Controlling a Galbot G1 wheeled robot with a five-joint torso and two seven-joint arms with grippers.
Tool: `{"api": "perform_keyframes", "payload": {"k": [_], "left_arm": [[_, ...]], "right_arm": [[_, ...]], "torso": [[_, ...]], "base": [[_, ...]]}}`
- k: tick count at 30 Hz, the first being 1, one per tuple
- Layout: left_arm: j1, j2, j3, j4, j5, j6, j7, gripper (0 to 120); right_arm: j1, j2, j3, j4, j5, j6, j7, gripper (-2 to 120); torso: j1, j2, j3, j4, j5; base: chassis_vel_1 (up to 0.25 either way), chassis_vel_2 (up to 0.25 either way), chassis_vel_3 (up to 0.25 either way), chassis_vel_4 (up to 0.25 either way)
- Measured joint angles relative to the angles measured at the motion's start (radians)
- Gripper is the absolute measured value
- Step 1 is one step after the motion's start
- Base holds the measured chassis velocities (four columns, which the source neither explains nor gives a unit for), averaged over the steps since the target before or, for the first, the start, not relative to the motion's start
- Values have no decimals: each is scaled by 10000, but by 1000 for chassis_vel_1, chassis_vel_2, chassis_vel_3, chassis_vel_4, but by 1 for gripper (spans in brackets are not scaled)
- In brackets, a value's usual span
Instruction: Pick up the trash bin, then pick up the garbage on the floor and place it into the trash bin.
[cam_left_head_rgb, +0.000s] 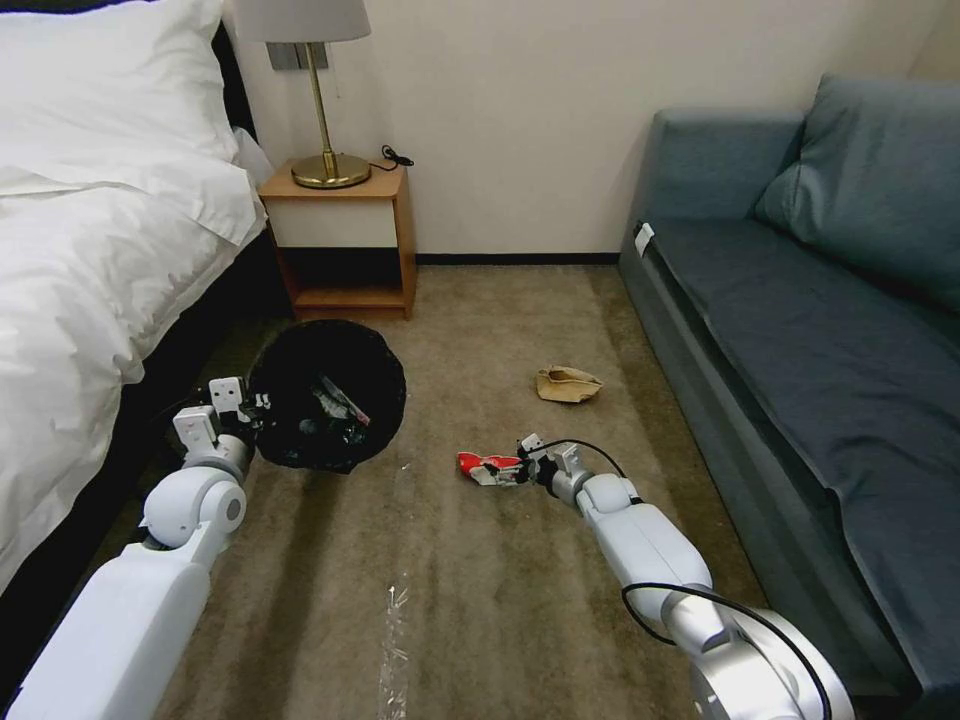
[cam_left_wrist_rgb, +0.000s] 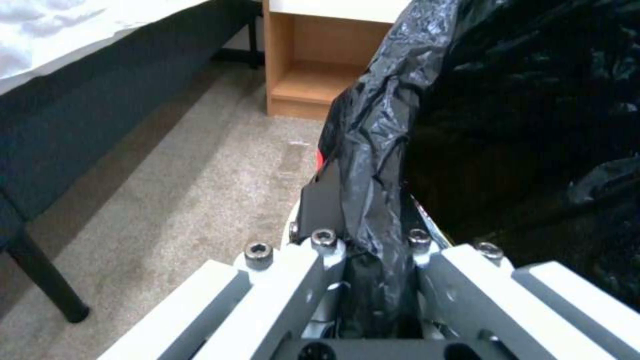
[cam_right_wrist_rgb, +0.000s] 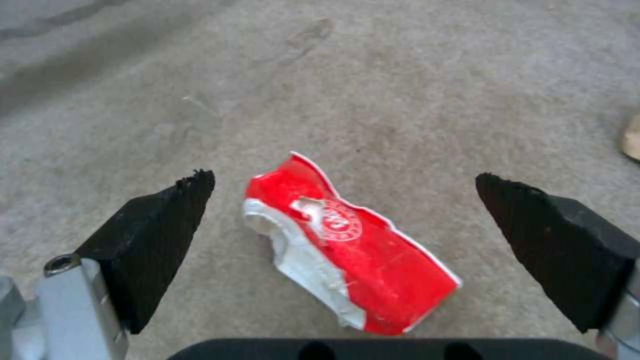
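The trash bin (cam_left_head_rgb: 330, 395), lined with a glossy black bag, hangs beside the bed with my left gripper (cam_left_head_rgb: 250, 405) shut on its rim; the left wrist view shows the fingers clamped on the bag-covered edge (cam_left_wrist_rgb: 373, 165). Some litter lies inside the bin. A red-and-white packet (cam_left_head_rgb: 485, 466) lies on the carpet in the middle. My right gripper (cam_left_head_rgb: 520, 462) is low over it, open, and the packet (cam_right_wrist_rgb: 347, 245) lies between the two black fingertips (cam_right_wrist_rgb: 160, 235) without touching them. A crumpled brown paper bag (cam_left_head_rgb: 567, 384) sits farther back on the carpet.
A bed (cam_left_head_rgb: 90, 250) with white linen runs along the left. A wooden nightstand (cam_left_head_rgb: 345, 240) with a brass lamp stands at the back wall. A blue sofa (cam_left_head_rgb: 820, 330) lines the right side. Carpet lies open between them.
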Motion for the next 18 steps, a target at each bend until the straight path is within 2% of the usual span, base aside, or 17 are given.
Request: {"api": "perform_keyframes", "payload": {"k": [18], "left_arm": [[-163,-184,220,82,161,-44,-9,2]], "right_arm": [[154,-222,303,-87,296,68,117,100]], "torso": [[0,0,0,-1,1]], "base": [[0,0,0,0]]}}
